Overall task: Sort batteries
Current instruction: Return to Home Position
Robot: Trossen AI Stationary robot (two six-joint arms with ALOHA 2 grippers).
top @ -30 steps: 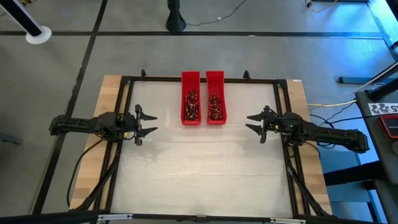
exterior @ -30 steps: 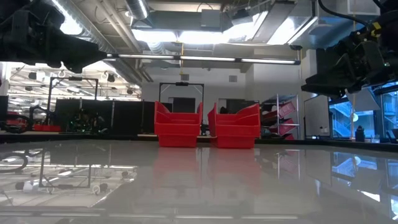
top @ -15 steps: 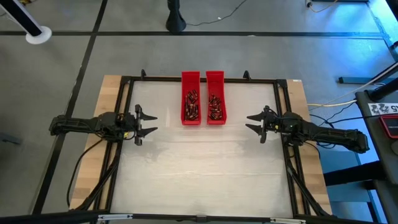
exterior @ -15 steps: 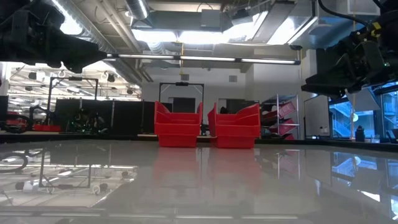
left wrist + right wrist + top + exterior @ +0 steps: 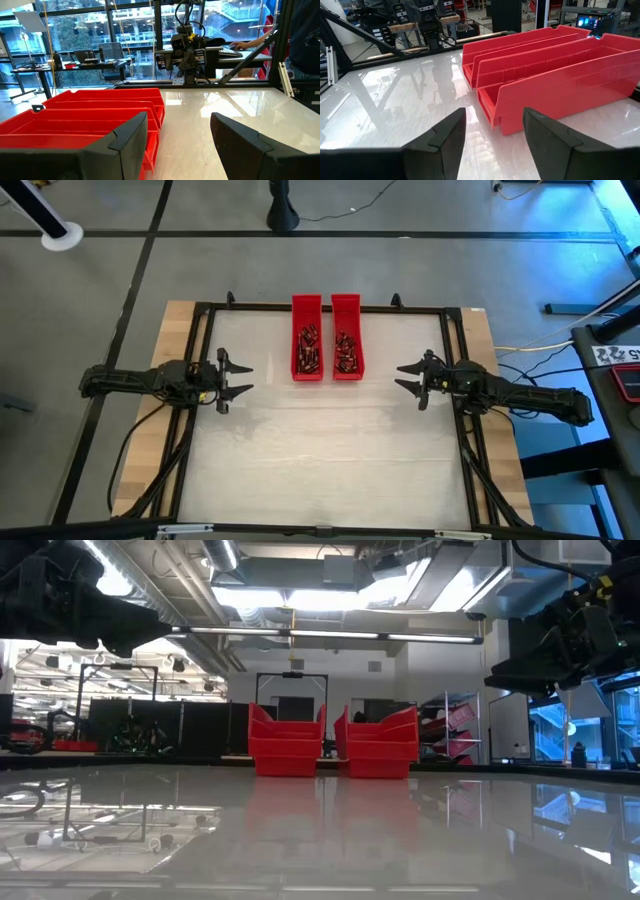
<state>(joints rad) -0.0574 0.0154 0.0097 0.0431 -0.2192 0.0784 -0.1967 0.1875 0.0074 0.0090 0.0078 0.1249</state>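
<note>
Two long red trays stand side by side at the table's far middle, the left tray (image 5: 306, 340) and the right tray (image 5: 346, 340). Several small dark batteries (image 5: 307, 350) lie in the left one and more batteries (image 5: 346, 352) in the right one. My left gripper (image 5: 240, 379) hovers open at the table's left edge, pointing level toward the trays (image 5: 80, 120). My right gripper (image 5: 406, 377) hovers open at the right edge, facing the trays (image 5: 555, 75). Nothing is between either pair of fingers. The tray walls hide the batteries in the low and wrist views.
The white glossy tabletop (image 5: 330, 450) lies inside a black frame (image 5: 200, 310) on a wooden base. The right arm's body (image 5: 187, 55) shows across the table in the left wrist view, with a person's arm (image 5: 250, 42) beyond it.
</note>
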